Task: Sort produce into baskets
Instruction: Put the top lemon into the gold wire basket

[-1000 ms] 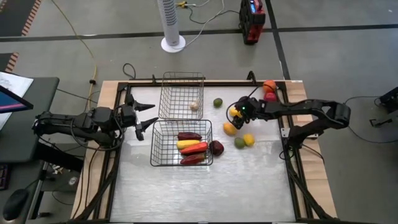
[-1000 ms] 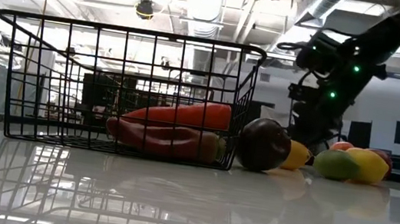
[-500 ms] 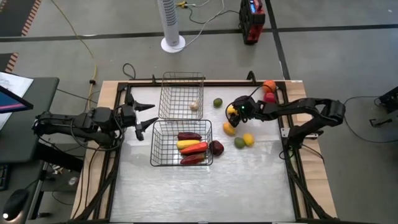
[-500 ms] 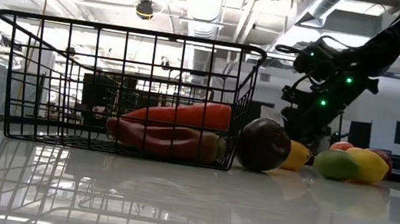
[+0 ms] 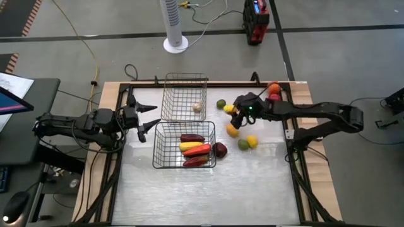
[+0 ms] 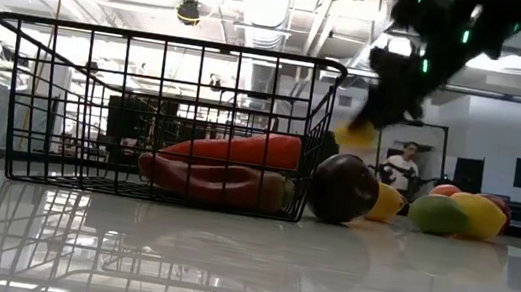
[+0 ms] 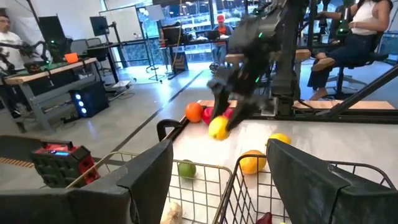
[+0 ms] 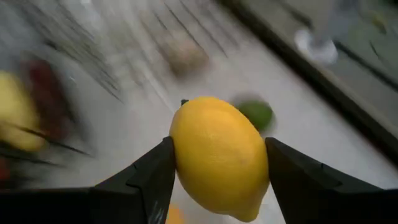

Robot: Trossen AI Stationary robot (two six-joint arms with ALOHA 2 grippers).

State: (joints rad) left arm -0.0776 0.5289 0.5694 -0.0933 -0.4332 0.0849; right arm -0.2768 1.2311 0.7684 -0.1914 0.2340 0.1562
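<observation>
Across the middle of the high view lies the table [image 5: 202, 189], pale and glossy. On it sit two wire baskets: the wider dark basket [image 5: 184, 144] at frame centre, holding long red and yellow pieces, and the narrower silvery basket [image 5: 184, 96] just above it, with one small pale piece [image 5: 197, 107] near its lower right corner. In the low view the dark basket [image 6: 158, 117] fills the left half, long red pieces stacked inside.

At the left edge of the high view the left arm waits, its gripper [image 5: 146, 116] spread wide and empty, pointing toward the baskets. The right arm reaches in from the right; its gripper [image 5: 234, 109] sits right of the silvery basket, clamped on a lemon [image 5: 228, 108]. The right wrist view shows both fingers [image 8: 149, 177] pressed against the lemon's [image 8: 219, 155] sides. In the low view the lemon [image 6: 355, 133] hangs clear of the table.

Loose produce lies right of the baskets: a dark purple piece [image 5: 219, 149] touching the dark basket's right side, an orange [image 5: 233, 131] below the gripper, a green piece [image 5: 243, 144] and yellow piece [image 5: 252, 141] side by side, a lime [image 5: 221, 104] just left of the lemon, and orange [image 5: 273, 88] and red [image 5: 274, 98] pieces at the upper right.
</observation>
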